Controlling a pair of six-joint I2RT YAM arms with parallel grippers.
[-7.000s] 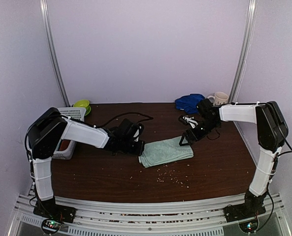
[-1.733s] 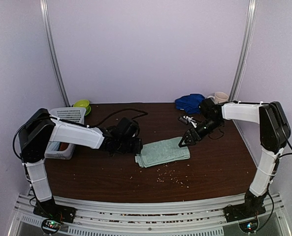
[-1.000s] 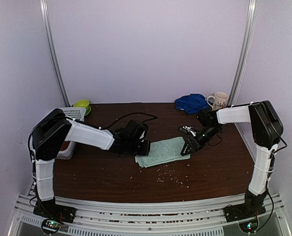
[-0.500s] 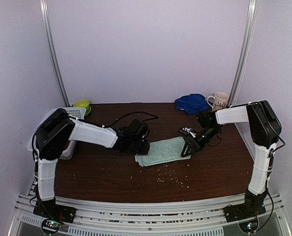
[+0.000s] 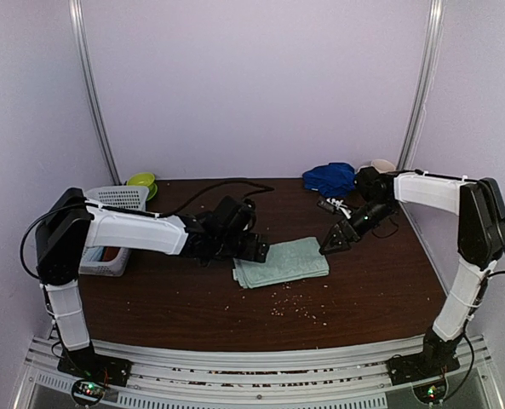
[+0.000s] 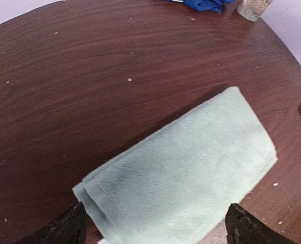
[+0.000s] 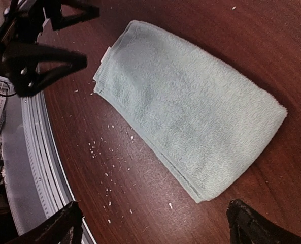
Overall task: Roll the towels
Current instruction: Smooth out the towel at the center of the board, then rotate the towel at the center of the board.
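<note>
Mint towel (image 5: pixel 282 262) lies folded flat mid-counter (image 5: pixel 192 307), not rolled yet. Left claw (image 5: pixel 262 250) hovers by its 10 o'clock edge, fingers spread, holding nothing. Right claw (image 5: pixel 333 242) sits at the 2 o'clock corner, also spread and empty. Looks like the fold is done and the roll comes next. That calls for pinching one short end, tucking it over and keeping the turns tight. Blue towel (image 5: pixel 329 178) lies bunched at the counter's 1 o'clock.
</note>
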